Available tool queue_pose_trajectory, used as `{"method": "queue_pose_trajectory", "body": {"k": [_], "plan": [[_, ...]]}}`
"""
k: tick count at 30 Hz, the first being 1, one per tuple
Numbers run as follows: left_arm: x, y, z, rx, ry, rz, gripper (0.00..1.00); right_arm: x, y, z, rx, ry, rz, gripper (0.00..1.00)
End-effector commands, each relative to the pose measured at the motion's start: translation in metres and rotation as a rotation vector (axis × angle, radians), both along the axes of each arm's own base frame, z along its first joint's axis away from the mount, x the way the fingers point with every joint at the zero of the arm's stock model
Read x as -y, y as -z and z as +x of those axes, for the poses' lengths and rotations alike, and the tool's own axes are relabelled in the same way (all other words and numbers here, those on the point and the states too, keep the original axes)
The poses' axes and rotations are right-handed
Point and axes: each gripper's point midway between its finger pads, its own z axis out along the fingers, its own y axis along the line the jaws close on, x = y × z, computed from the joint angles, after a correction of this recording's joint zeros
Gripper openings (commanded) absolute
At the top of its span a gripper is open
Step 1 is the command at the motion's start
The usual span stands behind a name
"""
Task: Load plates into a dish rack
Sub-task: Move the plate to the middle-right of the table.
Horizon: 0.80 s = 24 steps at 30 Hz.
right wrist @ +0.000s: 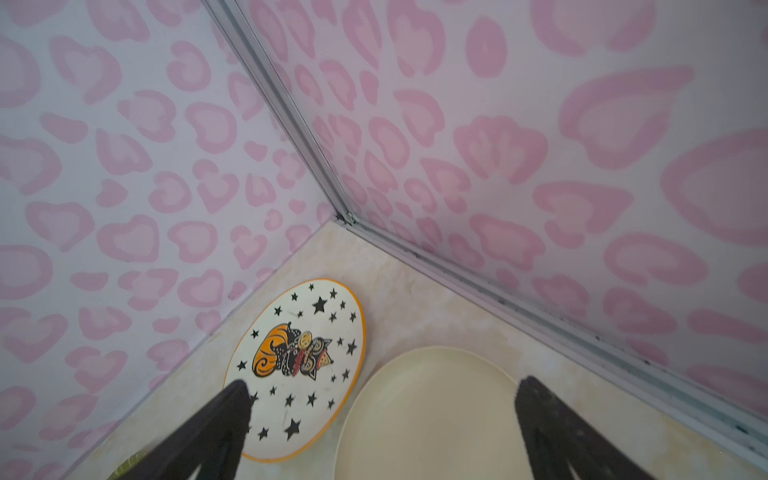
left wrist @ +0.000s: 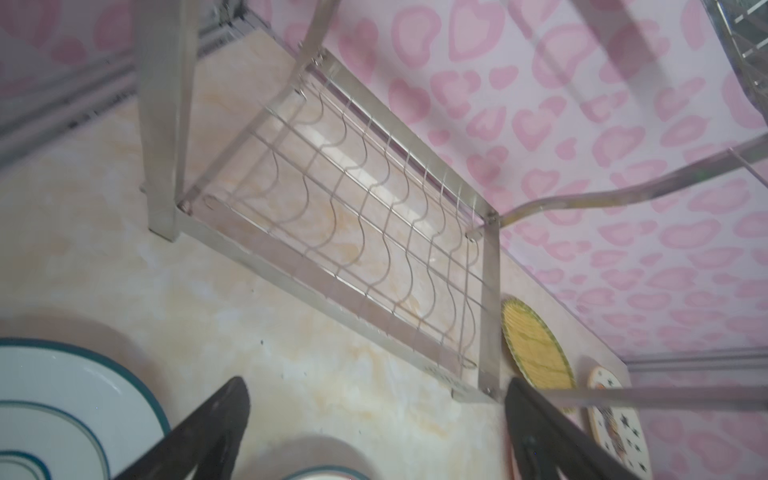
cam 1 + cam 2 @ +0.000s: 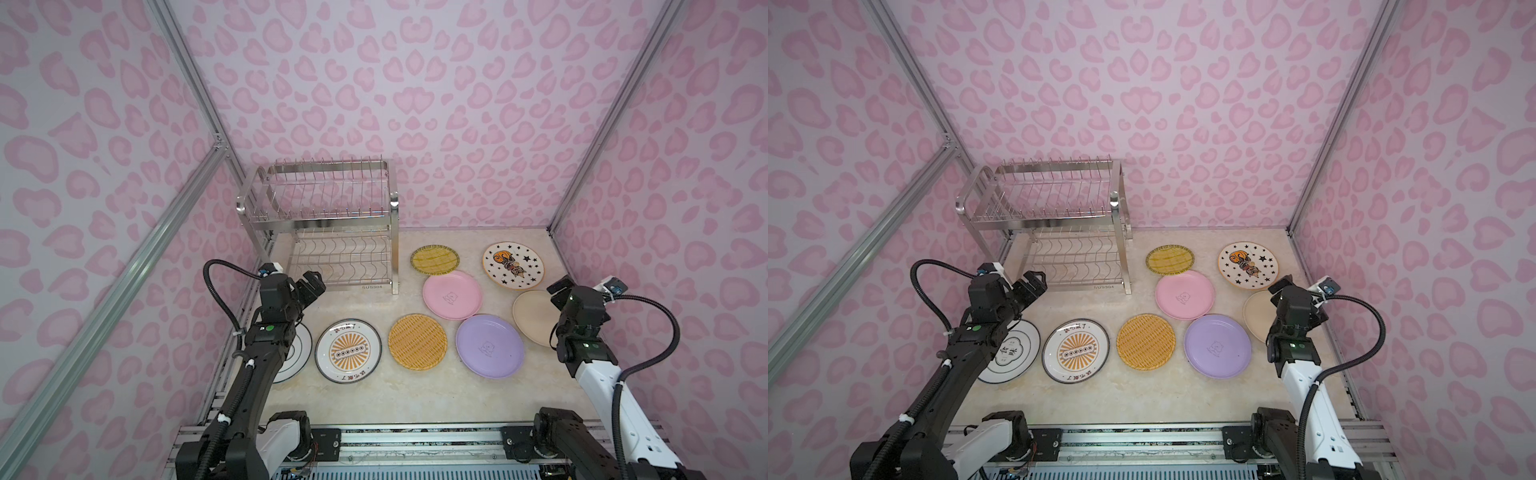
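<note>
The left fingers (image 3: 314, 282) are held spread above the counter (image 3: 374, 399), with the empty rack (image 3: 328, 220) just ahead. The right fingers (image 3: 560, 286) are likewise spread over the cream plate (image 3: 534, 316), the star plate (image 3: 513, 266) just ahead. The other plates (image 3: 453, 295) are seen flat on the counter, mostly between the two pairs of fingers.

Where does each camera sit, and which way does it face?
Top views: high above the robot's base, looking down at the beige tabletop, shiny two-tier steel wire dish rack and eight round plates; left arm and right arm show.
Left wrist: on the left arm, facing the rack's lower tier; open left gripper shows.
Right wrist: on the right arm, facing the far corner, white star-printed plate and plain cream plate; open right gripper shows.
Shared: both wrist views catch the star-printed plate.
</note>
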Motion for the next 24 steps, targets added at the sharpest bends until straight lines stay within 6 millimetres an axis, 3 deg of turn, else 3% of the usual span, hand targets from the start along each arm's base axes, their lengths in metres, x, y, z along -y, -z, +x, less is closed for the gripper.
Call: {"method": "queue_pose_trajectory", "body": {"k": [1,5,11,15,20,24], "plan": [[0.047,0.011,-0.024,-0.053,0.197,-0.217,0.98,-0.018,0.041,-0.022,-0.074,-0.062,0.234,1.00],[0.083,0.000,-0.040,0.006,0.382,-0.267,0.98,-0.018,0.068,-0.050,-0.208,-0.006,0.305,1.00],[0.149,-0.021,-0.072,0.142,0.656,-0.130,0.97,-0.008,0.131,-0.079,-0.341,0.061,0.491,0.97],[0.172,-0.028,-0.077,0.228,0.737,-0.107,0.98,0.000,0.162,-0.095,-0.423,0.118,0.568,0.93],[0.195,-0.048,-0.077,0.360,0.791,-0.103,0.98,0.004,0.187,-0.103,-0.505,0.165,0.630,0.89],[0.220,-0.051,-0.078,0.371,0.876,-0.081,0.99,0.007,0.189,-0.097,-0.531,0.162,0.647,0.88]]}}
